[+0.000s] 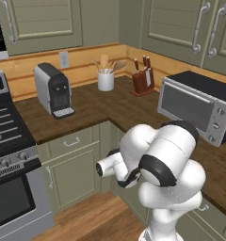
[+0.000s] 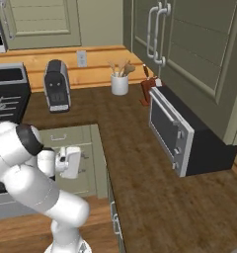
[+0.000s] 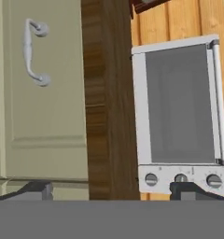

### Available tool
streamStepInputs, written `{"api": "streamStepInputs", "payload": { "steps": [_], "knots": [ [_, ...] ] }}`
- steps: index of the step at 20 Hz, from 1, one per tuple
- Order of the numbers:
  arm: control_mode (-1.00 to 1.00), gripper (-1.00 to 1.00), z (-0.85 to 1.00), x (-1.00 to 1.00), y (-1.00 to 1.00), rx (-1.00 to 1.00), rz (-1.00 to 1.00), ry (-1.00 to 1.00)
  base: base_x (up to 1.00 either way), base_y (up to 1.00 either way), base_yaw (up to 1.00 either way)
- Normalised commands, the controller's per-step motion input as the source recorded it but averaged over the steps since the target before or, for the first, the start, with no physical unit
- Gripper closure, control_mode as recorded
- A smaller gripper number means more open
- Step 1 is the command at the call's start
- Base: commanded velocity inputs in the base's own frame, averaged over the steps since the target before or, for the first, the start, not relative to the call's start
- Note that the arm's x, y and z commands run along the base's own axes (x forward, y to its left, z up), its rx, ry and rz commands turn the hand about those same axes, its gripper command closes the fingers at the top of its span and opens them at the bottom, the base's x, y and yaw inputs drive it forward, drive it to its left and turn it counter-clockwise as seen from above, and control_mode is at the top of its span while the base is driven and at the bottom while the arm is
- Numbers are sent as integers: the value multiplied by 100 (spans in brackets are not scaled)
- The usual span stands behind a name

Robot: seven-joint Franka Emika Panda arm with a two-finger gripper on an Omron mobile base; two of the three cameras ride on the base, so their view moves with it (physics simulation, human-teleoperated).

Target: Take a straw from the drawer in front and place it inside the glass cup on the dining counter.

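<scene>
Item: gripper point(image 3: 115, 190). Finger tips are being held wide apart in the hand view, with nothing being gripped between them.

Item: drawer point(image 3: 44, 116). It is being shown shut at 9 o'clock in the hand view, its silver bar handle point(image 3: 34, 51) toward 10 o'clock, directly beside the wooden counter edge point(image 3: 104, 102).

Item: toaster oven point(image 3: 181, 107). It is being seen at 3 o'clock.

Left base view: coffee machine point(image 1: 53, 89) at 10 o'clock, utensil crock point(image 1: 105, 77) at 12, knife block point(image 1: 143, 77) at 1.

coffee machine point(image 1: 53, 89), utensil crock point(image 1: 105, 79), toaster oven point(image 1: 198, 107)
</scene>
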Motion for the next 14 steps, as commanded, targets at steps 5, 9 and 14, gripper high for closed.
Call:
{"api": "streamStepInputs", "payload": {
  "steps": [5,9,14],
  "knots": [
    [-100,-100,-24,47,-15,0,0,-1,0,0,0],
    [-100,-100,-20,44,-6,0,0,0,0,0,0],
    [-100,-100,-24,35,-7,0,0,0,0,0,0]
  ]
}}
